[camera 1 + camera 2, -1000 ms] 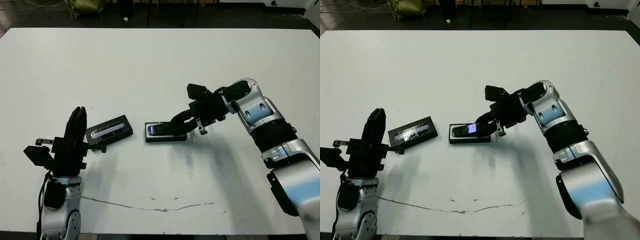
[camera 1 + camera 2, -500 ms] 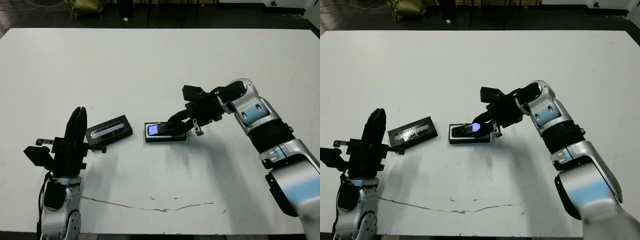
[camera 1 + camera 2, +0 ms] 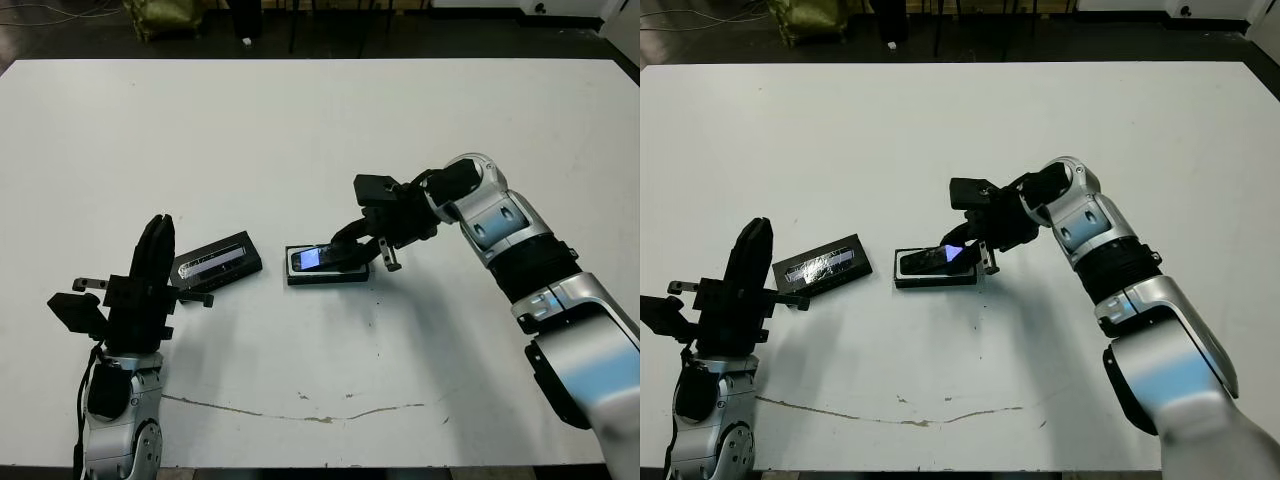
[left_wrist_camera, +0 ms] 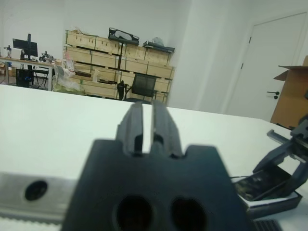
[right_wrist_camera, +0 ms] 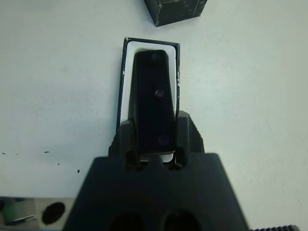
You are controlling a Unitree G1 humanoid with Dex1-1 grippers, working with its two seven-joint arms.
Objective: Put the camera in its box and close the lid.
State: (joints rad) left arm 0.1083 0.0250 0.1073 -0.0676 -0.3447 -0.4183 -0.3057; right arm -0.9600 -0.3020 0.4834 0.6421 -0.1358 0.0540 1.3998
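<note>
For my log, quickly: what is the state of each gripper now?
Left gripper: shut, holding nothing, raised near the lid.
Right gripper: shut on the camera, over the box.

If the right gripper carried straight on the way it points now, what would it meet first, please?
The right gripper is shut on the camera, aimed along the box. Going on, the camera's far end would likely meet the box's far wall; the lid lies just beyond, though depth is unclear.

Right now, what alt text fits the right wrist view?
The right hand grips a slim black camera between its fingers, over the white-lined box on the white table. Beyond the box, a corner of the black lid shows.
</note>
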